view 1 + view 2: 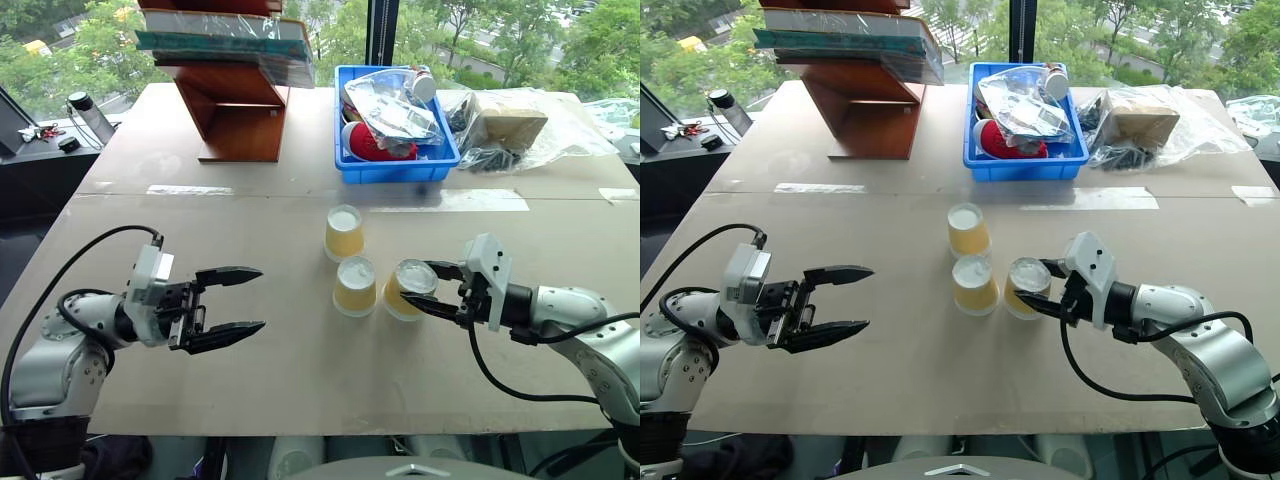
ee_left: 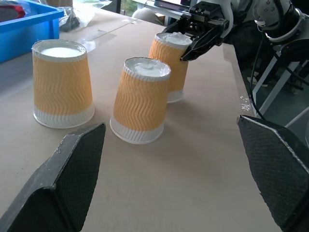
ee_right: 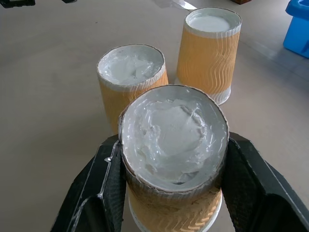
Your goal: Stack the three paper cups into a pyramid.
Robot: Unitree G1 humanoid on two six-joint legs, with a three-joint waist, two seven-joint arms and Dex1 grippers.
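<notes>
Three yellow-tan paper cups stand upside down on the brown table [image 1: 300,380]. The far cup [image 1: 344,233] and the middle cup [image 1: 355,286] stand free, close together. The third cup [image 1: 403,292] sits just right of the middle one and leans slightly. My right gripper [image 1: 418,283] is shut on its upper part, one finger [image 3: 104,179] on each side of the white base [image 3: 174,130]. Its rim looks to be at the table top. My left gripper [image 1: 258,298] hovers open and level to the left of the cups, pointing at them, with nothing between its fingers [image 2: 63,183].
A blue bin [image 1: 395,170] with plastic-wrapped things stands behind the cups. A wooden stand [image 1: 235,110] holding books is at the back left. A clear bag with a box [image 1: 510,125] lies at the back right. A dark side table with a bottle [image 1: 90,115] is at far left.
</notes>
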